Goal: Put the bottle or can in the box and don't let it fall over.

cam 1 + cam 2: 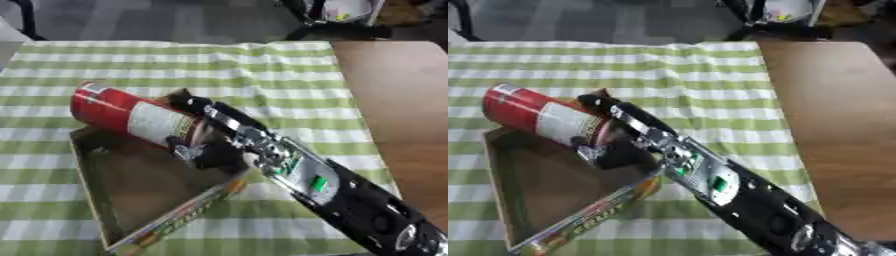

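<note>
A green-and-white checked cloth [262, 70] covers the wooden table [402, 100] (right side bare).

You are looking at soft, slightly blurred pictures under even, moderately bright indoor light. The green-checked cloth [262, 70] on the surface is evenly lit, without harsh shadows. The inside of the box [140, 185] is dim and shaded. Small glints show on the silver joints of the right arm [702, 175]. The far background is dark and out of focus.

Lower end of red can [131, 117] behind right hand [206, 145]; label print blurred.
</note>
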Tool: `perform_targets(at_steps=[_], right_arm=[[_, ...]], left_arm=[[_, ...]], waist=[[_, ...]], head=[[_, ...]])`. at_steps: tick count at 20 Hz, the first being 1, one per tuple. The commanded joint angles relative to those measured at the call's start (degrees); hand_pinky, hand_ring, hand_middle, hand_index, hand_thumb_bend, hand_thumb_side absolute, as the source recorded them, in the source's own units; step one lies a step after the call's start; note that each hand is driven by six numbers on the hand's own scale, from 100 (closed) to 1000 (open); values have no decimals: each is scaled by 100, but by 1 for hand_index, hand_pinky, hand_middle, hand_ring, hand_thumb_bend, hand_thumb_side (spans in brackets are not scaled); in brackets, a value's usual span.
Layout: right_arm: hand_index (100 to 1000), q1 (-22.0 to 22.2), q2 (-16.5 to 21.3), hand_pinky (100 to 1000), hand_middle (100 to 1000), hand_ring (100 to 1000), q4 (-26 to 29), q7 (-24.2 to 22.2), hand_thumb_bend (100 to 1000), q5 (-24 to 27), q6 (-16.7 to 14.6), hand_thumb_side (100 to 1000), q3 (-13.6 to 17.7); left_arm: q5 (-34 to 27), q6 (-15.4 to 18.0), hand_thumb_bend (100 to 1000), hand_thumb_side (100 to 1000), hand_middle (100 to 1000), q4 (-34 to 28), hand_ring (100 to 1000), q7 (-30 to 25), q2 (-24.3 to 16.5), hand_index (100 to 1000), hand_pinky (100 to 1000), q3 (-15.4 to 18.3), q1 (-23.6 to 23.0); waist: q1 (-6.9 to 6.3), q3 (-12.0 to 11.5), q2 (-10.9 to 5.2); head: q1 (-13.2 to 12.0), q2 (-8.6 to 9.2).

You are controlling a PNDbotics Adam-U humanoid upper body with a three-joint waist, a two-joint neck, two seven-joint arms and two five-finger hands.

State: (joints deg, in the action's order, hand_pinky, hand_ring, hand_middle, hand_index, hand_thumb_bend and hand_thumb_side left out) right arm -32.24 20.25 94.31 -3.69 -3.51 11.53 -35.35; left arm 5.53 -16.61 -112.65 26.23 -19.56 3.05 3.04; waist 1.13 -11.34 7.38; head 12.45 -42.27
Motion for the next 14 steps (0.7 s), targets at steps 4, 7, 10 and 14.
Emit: perform_targets(at_steps=[4, 7, 10, 14], right_arm=[[1000, -59, 80, 662, 1000, 1000, -54, -297, 100, -173, -214, 225, 85], [1000, -63, 94, 777, 1000, 1000, -75, -286, 100, -326, -295, 351, 139], [1000, -68, 106, 793, 1000, 1000, -82, -247, 100, -439, -360, 396, 186], [1000, -64, 118, 796, 1000, 1000, -80, -188, 100, -500, -381, 418, 246]], left_arm=[[-22, 19, 100, 733, 683, -57, 591, -4, -72, 676, 602, 45, 24], [-22, 17, 100, 733, 683, -55, 591, -1, -72, 676, 602, 47, 20], [-22, 18, 100, 733, 683, -55, 591, -1, -70, 676, 603, 47, 19], [-26, 18, 100, 733, 684, -52, 592, -2, -69, 677, 603, 47, 15]], waist=[[-13, 5, -87], [-13, 11, -92], [-13, 19, -94], [-13, 26, -92]], head=[[13, 17], [12, 16], [14, 15], [13, 8]])
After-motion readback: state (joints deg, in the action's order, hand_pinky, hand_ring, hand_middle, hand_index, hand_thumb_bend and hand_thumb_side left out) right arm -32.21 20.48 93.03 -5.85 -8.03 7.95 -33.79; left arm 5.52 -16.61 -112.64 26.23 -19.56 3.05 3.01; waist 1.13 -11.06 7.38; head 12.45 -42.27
